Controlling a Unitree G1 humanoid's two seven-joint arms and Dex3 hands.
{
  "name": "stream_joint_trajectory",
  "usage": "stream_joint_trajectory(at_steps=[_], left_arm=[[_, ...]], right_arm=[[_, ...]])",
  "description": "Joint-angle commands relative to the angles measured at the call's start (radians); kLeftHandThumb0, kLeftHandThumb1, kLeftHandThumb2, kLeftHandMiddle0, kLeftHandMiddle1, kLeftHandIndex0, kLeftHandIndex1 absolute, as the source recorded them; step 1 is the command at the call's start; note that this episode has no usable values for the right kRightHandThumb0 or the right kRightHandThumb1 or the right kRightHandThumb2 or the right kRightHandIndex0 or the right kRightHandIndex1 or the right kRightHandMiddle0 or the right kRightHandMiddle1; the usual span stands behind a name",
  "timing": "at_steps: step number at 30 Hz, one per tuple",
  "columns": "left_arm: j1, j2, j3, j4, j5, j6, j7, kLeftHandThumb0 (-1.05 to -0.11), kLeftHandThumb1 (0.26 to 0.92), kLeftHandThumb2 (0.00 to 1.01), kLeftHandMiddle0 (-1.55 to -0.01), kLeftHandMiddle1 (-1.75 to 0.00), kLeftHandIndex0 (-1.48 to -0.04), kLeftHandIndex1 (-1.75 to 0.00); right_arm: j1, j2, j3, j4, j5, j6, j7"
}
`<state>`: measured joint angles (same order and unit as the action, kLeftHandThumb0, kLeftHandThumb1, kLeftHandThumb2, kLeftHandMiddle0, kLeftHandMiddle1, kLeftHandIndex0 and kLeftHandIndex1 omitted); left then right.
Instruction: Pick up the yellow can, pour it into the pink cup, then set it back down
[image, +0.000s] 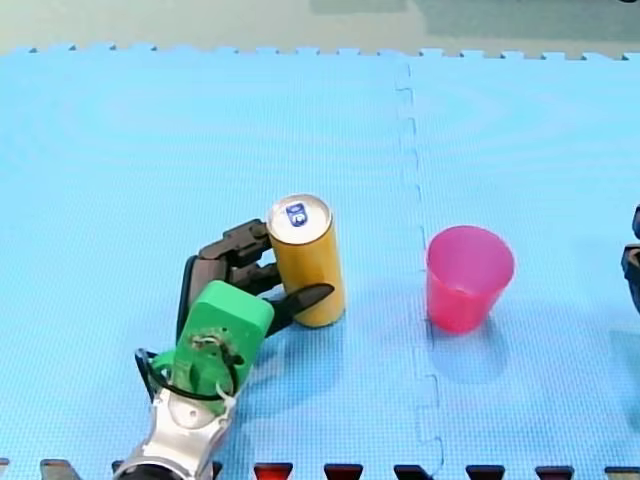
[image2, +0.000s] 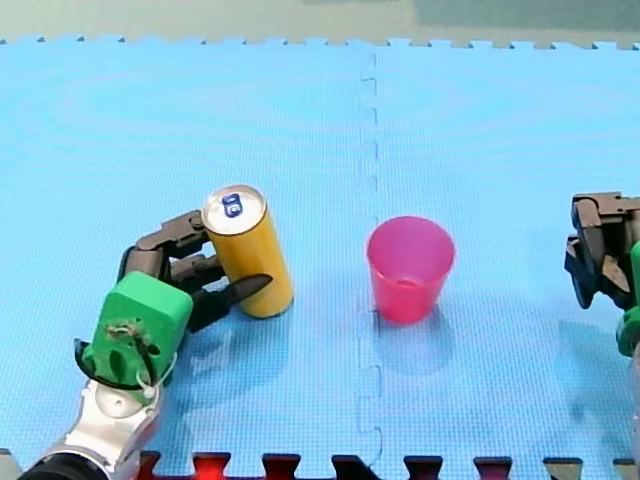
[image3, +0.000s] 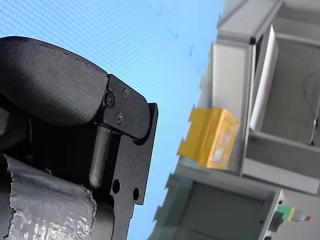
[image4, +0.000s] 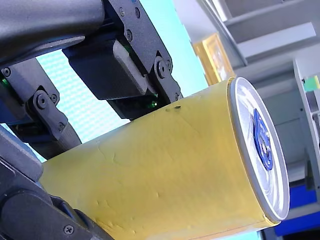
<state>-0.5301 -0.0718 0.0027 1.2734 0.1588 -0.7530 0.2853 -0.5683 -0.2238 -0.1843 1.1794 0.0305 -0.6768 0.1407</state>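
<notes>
The left robot hand (image: 235, 282) grips the yellow can (image: 308, 262), fingers (image: 240, 248) behind it and thumb across its front. The can stands slightly tilted on the blue foam mat (image: 150, 150), at 1 o'clock from the palm, its top leaning left. The pink cup (image: 468, 278) stands mouth up at 3 o'clock of the can, well apart. The right robot hand (image2: 600, 250) hangs beyond the cup at 3 o'clock, and I judge the can is being set down here.

light: bright, even | shadows: soft — near side of pink cup (image: 468, 280) | glare: mild, yellow can (image4: 165, 175) lid
</notes>
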Motion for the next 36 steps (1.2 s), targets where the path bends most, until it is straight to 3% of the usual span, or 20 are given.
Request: stream_joint_trajectory(at_steps=[1,14,17,19,21,24,28,36], left_arm=[[-0.011,0.013,0.003,0.002,0.004,0.019,0.003,-0.339,0.822,0.00,-1.29,-0.01,-1.18,0.00],[-0.017,0.034,-0.046,0.003,0.091,0.043,0.100,-0.338,0.820,0.00,-1.30,-0.01,-1.18,0.00],[-0.015,0.036,-0.055,0.003,0.102,0.037,0.111,-0.341,0.819,0.00,-1.16,0.00,-1.00,0.00],[-0.016,0.037,-0.060,0.005,0.108,0.039,0.113,-0.629,0.795,0.00,-0.84,0.00,-0.74,0.00],[-0.021,0.037,-0.060,0.006,0.107,0.057,0.109,-0.812,0.778,0.00,-0.63,0.00,-0.53,0.00],[-0.029,0.044,-0.068,0.010,0.113,0.097,0.097,-0.949,0.768,0.00,-0.44,0.00,-0.36,0.00],[-0.031,0.046,-0.071,0.007,0.111,0.112,0.078,-1.017,0.776,0.00,-0.34,0.00,-0.26,0.00],[-0.028,0.035,-0.034,0.001,0.047,0.115,-0.024,-1.018,0.761,0.00,-0.32,0.00,-0.23,0.00]], right_arm=[[-0.002,-0.003,0.000,0.001,-0.001,0.001,-0.005],[0.005,0.000,-0.002,-0.001,0.005,-0.004,-0.001],[0.007,0.000,-0.003,-0.001,0.006,-0.005,0.002],[0.008,-0.001,-0.004,-0.001,0.007,-0.005,0.004],[0.008,-0.001,-0.005,-0.001,0.008,-0.005,0.005],[0.008,-0.001,-0.005,0.000,0.007,-0.004,0.004],[0.008,-0.001,-0.006,0.000,0.007,-0.003,0.005],[0.011,-0.002,-0.003,-0.003,0.003,-0.003,0.001]])
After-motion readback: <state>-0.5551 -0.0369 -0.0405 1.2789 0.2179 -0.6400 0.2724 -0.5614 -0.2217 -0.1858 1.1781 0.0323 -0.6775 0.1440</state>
